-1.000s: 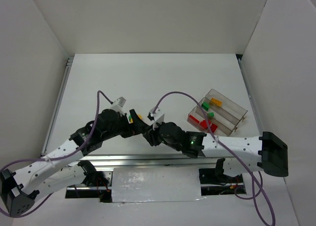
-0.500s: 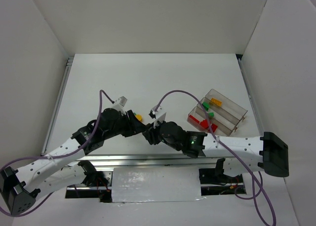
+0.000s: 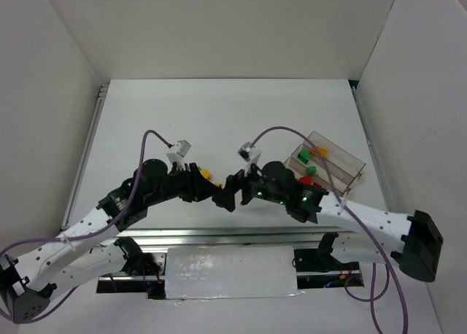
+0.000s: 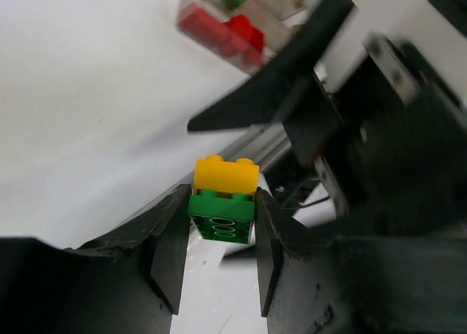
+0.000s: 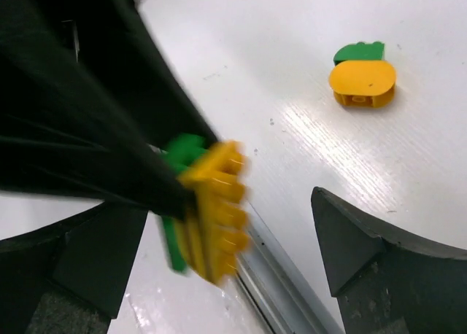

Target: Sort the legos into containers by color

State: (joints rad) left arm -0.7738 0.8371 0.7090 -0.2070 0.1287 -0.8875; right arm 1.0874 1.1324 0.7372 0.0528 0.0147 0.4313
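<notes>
Bricks stuck together come first: the left gripper (image 4: 219, 239) is pinched tight on a green brick (image 4: 221, 217) with a yellow brick (image 4: 225, 175) clicked on top, held up well above the tabletop (image 3: 219, 115). The right gripper (image 5: 226, 261) is wide open around the pair, so I think it should close on the yellow brick only and pull straight off while the left holds firm. Then each brick can go to its own colour in the tray (image 3: 339, 147), off to the right.
</notes>
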